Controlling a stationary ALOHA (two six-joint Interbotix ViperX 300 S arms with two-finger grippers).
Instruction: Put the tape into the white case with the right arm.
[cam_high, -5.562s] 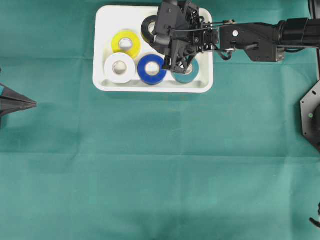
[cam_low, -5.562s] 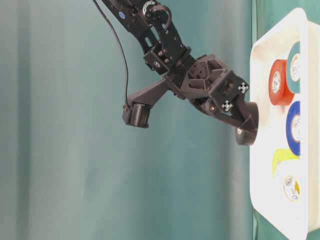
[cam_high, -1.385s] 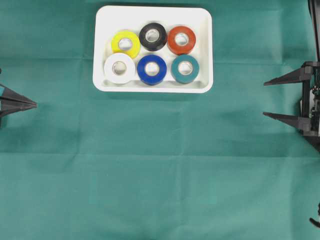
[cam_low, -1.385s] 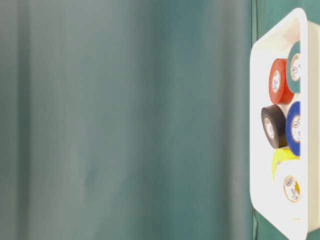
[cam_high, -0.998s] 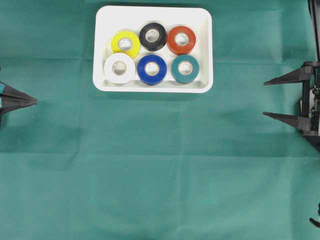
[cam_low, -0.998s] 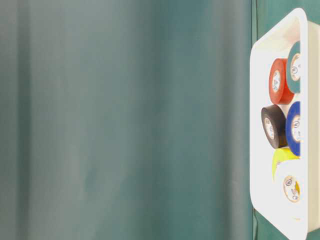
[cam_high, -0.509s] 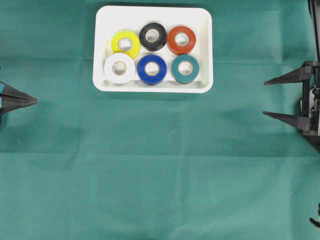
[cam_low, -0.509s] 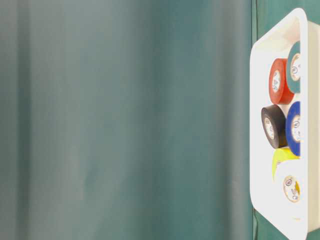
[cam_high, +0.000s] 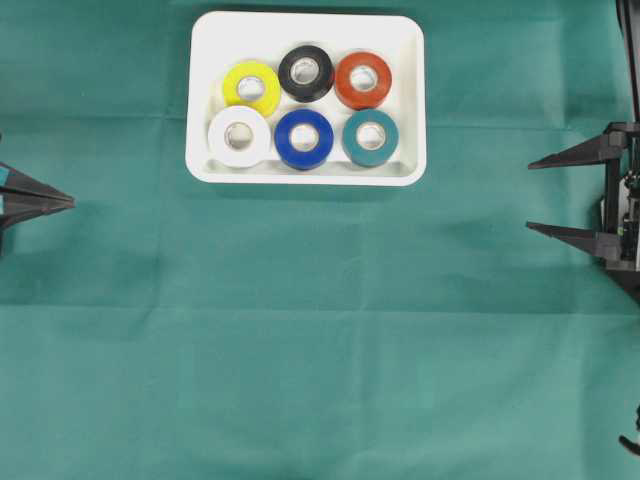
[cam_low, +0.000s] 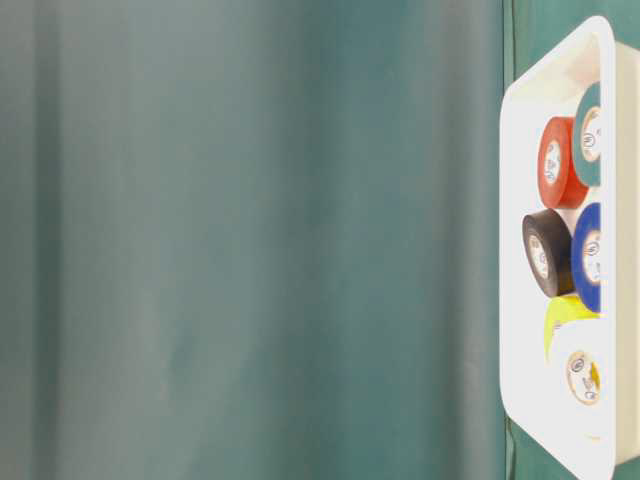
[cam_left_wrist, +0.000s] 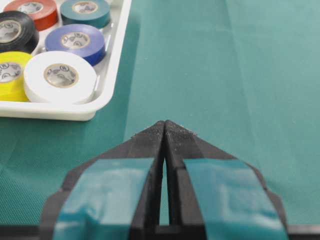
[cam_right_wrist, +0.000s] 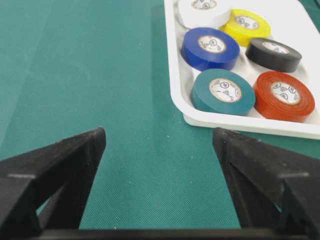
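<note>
Black tape (cam_high: 305, 72) now lies in the white case (cam_high: 407, 95) between yellow and red rolls, no longer carried. Right gripper (cam_high: 570, 195) has withdrawn to the table edge, fingers wide, empty. Left gripper (cam_left_wrist: 164, 131) unmoved, fingers pressed together.

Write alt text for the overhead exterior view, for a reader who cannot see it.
A white case near the top of a green cloth holds six tape rolls in two rows: yellow, black and red behind, white, blue and teal in front. The right end effector waits open at the right edge, the left end effector shut at the left edge.
</note>
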